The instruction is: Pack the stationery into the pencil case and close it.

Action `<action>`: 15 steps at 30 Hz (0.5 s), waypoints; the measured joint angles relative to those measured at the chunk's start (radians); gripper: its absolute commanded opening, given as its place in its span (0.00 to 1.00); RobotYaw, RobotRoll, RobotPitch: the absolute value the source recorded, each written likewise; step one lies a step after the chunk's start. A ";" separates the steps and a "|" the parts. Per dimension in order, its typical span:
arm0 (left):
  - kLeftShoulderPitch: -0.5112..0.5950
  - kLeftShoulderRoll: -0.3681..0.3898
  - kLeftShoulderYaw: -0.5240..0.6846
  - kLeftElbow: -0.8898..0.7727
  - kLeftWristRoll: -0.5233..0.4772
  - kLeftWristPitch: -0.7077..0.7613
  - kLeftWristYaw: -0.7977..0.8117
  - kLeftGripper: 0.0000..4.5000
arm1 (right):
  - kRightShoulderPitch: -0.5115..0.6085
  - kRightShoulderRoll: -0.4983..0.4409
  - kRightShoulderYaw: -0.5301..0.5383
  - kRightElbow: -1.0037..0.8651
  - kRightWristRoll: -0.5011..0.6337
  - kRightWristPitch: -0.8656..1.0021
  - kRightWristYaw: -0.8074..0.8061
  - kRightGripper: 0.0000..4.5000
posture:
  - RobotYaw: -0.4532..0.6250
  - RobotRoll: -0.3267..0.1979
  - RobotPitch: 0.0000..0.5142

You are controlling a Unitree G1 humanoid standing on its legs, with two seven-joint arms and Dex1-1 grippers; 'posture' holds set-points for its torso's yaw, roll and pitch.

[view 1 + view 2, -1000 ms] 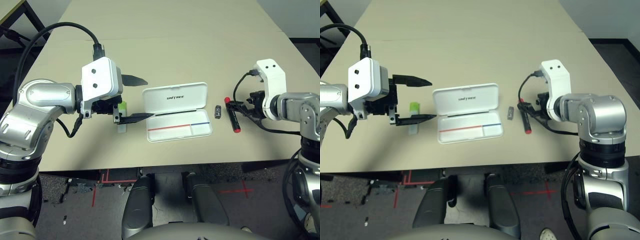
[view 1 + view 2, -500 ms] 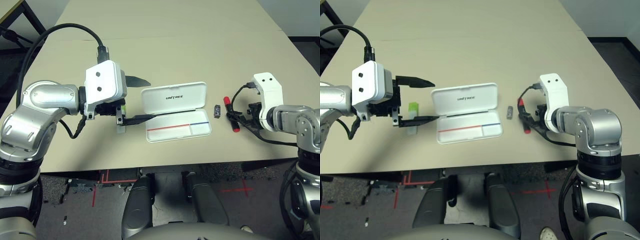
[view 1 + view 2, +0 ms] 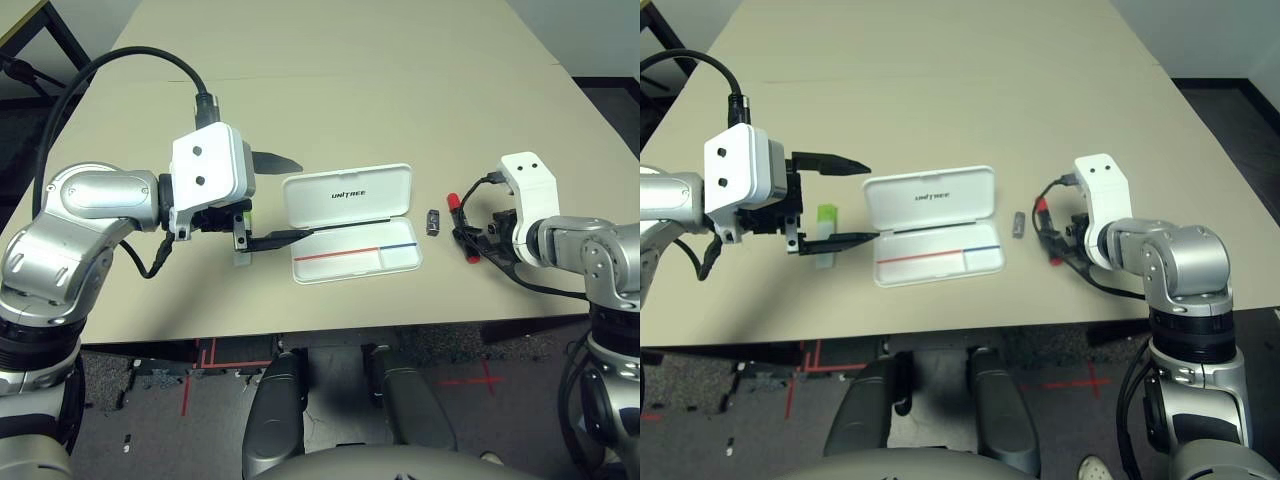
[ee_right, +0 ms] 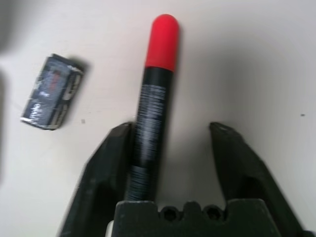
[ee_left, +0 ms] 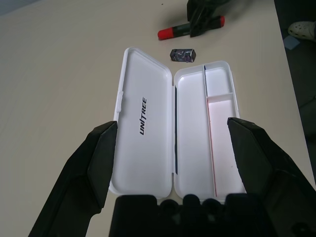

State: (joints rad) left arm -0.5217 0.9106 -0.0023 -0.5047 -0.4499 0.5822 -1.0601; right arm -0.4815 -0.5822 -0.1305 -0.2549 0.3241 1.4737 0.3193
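Note:
The white pencil case [image 3: 350, 262] lies open mid-table, its "UNITREE" lid [image 5: 143, 113] flat on the far side. My left gripper [image 3: 292, 198] hovers open just left of it, above the pale bar with a green end [image 3: 826, 215]. To the right of the case are the tiny dark grey piece [image 3: 434, 222] and the marker [image 4: 153, 113], black-bodied with red ends. My right gripper [image 4: 171, 129] straddles the marker's body. One finger [image 4: 116, 153] touches it and the other [image 4: 232, 158] stands apart, so the jaws are still open.
The tan table [image 3: 330, 90] stretches bare beyond the case. Its front edge runs close below the case and the marker. A black cable [image 3: 120, 70] loops over my left arm.
My right gripper has come down lower around the marker and its fingers have narrowed. The left gripper shifted slightly toward the case a second ago and has since held still.

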 measured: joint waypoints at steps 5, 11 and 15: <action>0.002 0.000 0.000 -0.002 0.000 0.000 0.001 1.00 | -0.003 -0.029 0.005 0.034 -0.007 -0.034 0.015 0.11 | 0.43 0.62 0.41; 0.017 0.000 0.000 -0.005 0.000 0.000 0.001 1.00 | -0.018 -0.127 0.081 0.085 0.001 -0.100 0.099 0.11 | 0.43 0.62 0.42; 0.018 0.004 -0.001 -0.008 0.000 0.000 0.000 1.00 | -0.058 -0.299 0.190 0.131 0.005 -0.199 0.242 0.11 | 0.42 0.62 0.41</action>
State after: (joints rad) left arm -0.5038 0.9147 -0.0029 -0.5124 -0.4501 0.5823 -1.0598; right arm -0.5391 -0.8807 0.0597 -0.1242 0.3289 1.2749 0.5614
